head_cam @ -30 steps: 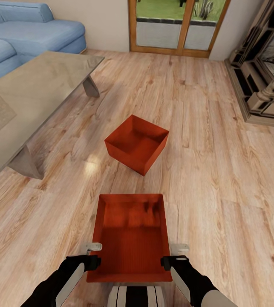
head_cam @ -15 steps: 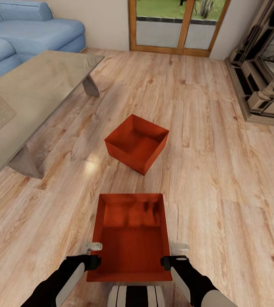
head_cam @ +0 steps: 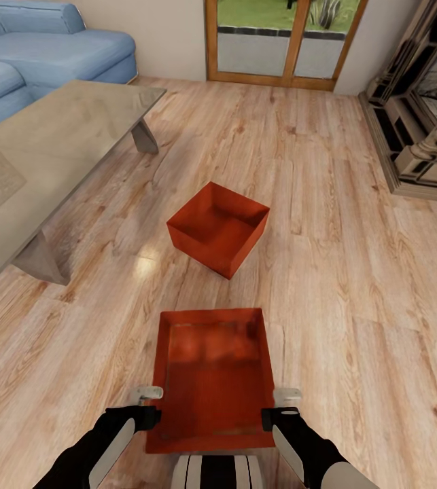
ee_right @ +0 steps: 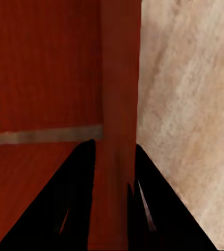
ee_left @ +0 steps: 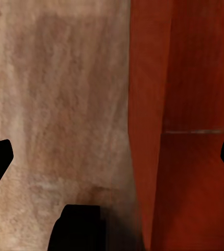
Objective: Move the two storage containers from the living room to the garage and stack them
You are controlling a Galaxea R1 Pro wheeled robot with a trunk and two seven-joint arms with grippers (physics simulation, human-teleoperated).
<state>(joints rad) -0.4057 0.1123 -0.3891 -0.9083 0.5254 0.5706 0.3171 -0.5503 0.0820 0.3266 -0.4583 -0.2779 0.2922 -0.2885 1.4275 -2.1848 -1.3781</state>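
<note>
The right gripper (head_cam: 281, 402) pinches the near storage container's (head_cam: 211, 380) right wall between its fingers (ee_right: 78, 209); the left gripper (head_cam: 147, 401) stands spread wide over its left wall. A second container (head_cam: 218, 229) sits farther ahead on the wood plank floor (head_cam: 354, 292).
</note>
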